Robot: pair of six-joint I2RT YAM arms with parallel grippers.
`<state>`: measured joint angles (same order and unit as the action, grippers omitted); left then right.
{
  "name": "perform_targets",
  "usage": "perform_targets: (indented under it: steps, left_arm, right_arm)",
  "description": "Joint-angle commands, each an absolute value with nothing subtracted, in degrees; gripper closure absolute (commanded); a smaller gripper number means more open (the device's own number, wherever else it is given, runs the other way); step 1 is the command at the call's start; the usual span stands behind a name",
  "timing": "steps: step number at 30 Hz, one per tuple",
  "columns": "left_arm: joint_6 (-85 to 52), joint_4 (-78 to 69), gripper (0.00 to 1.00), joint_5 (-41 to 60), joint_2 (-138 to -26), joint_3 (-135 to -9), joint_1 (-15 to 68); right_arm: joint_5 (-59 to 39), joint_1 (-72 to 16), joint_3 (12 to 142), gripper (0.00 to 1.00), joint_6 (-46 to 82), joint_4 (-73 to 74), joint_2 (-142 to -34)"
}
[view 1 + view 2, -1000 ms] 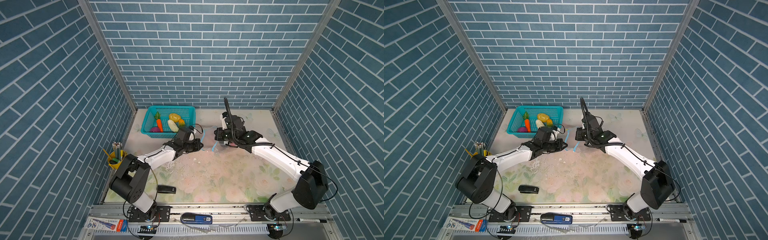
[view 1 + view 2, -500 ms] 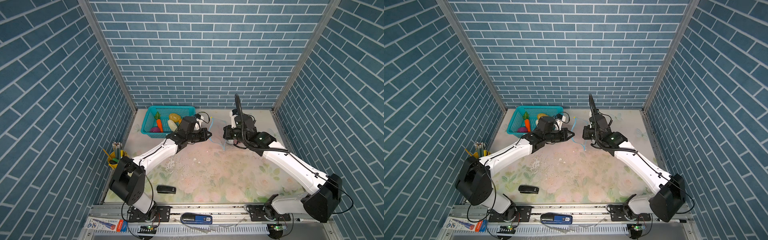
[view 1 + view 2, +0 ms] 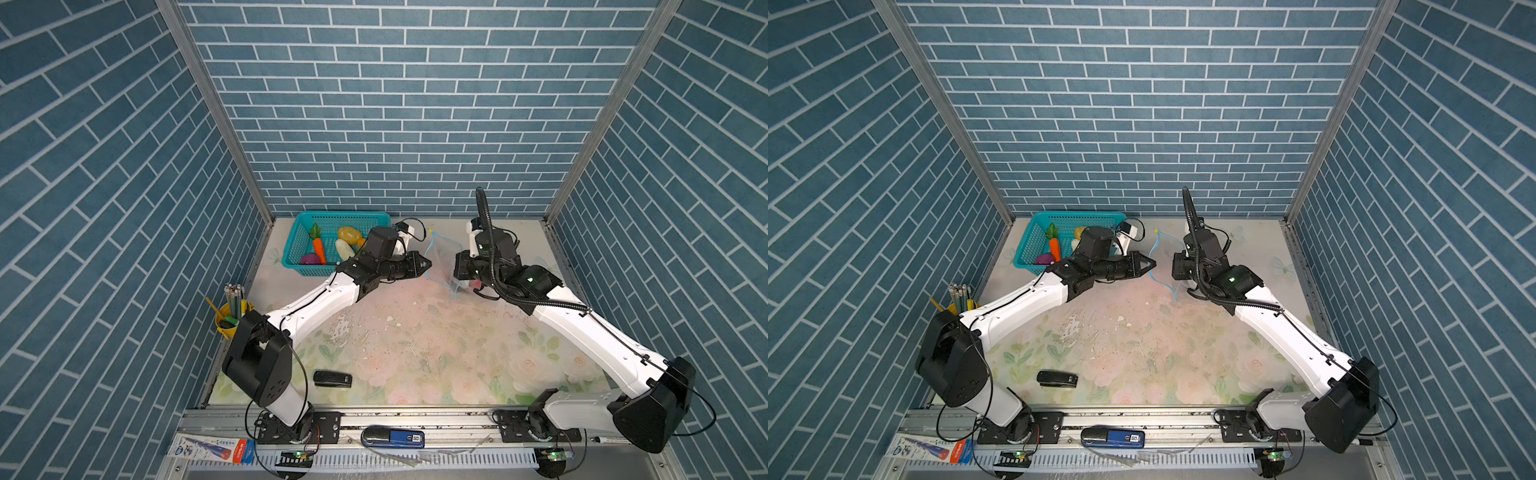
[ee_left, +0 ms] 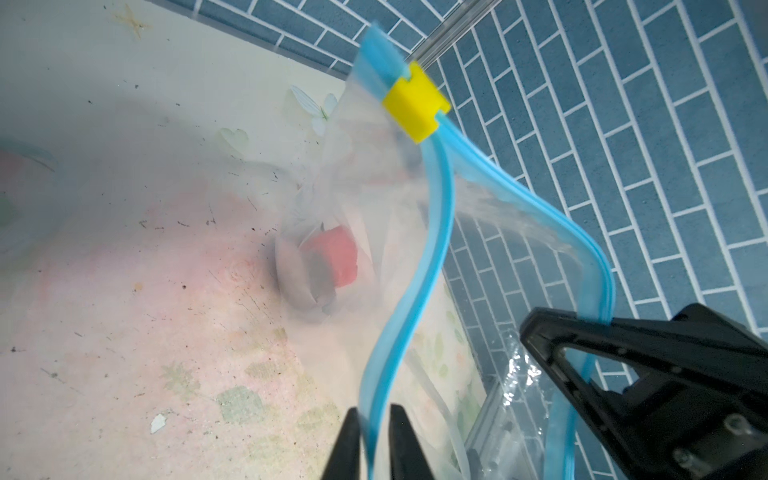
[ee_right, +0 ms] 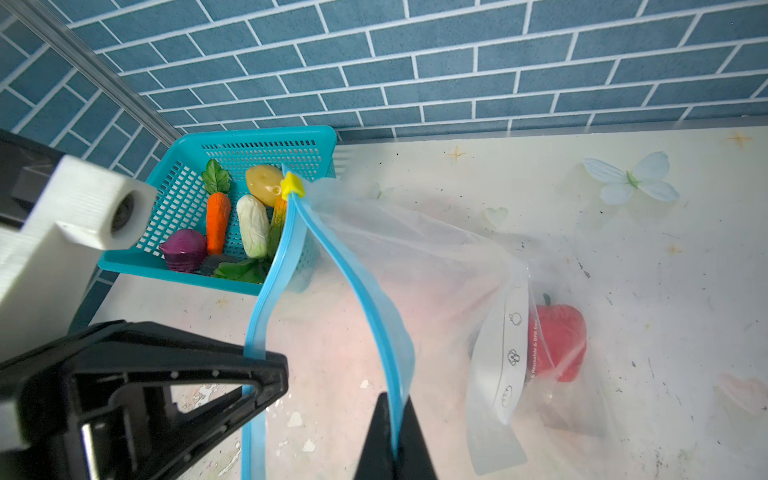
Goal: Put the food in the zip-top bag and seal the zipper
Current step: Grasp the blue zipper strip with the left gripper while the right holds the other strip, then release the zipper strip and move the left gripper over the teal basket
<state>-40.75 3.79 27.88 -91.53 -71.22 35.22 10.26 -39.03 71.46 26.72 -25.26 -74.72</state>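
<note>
Left wrist: clenches right pincer (image 5: pixel 392 419) on zipper (image 4: pixel 432 232), left pincer (image 4: pixel 374 436) hold unclear; risks zip-top bag (image 4: pixel 365 174) mouth collapsing if slipped.

— The zip-top bag (image 3: pixel 444 257)?
— Clear, held up right of centre in both top views, mouth spread. Its blue zipper (image 4: pixel 438 208) is unsealed, with the yellow slider (image 4: pixel 415 106) at the far end.
— The food (image 3: pixel 319 250)?
— One red piece (image 5: pixel 557 336) is seen inside. The rest is gathered in the teal basket (image 3: pixel 293 245) to its left.

The zip-top bag (image 5: pixel 415 257) is clear, crinkly plastic film with a smooth blue zipper (image 5: pixel 386 328) and a matt yellow slider (image 5: pixel 292 185). The basket (image 5: pixel 266 135) is perforated plastic; the toy carrot (image 5: pixel 218 220) looks glossy. The surface (image 3: pixel 415 353) is scuffed, matt.
</note>
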Motion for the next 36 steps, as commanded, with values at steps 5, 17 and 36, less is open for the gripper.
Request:
perform_targets:
  steps: [5, 17, 36]
  left_arm:
    - [-34.36, 14.42, 0.52, 24.11, -87.56, -71.42, 31.25]
    - [-23.53, 39.39, 0.38, 9.95, -90.63, -83.94, 21.41]
    - [-16.92, 53.17, 0.41, -5.73, -117.72, -110.63, 7.0]
  right_arm:
    - [5.99, -38.86, 72.28, 1.0, 27.94, -22.95, -77.76]
    - [1.37, -38.87, 72.24, 1.0, 29.89, -19.93, -81.8]
    - [-2.49, -38.92, 70.41, 1.0, 30.38, -16.31, -84.07]
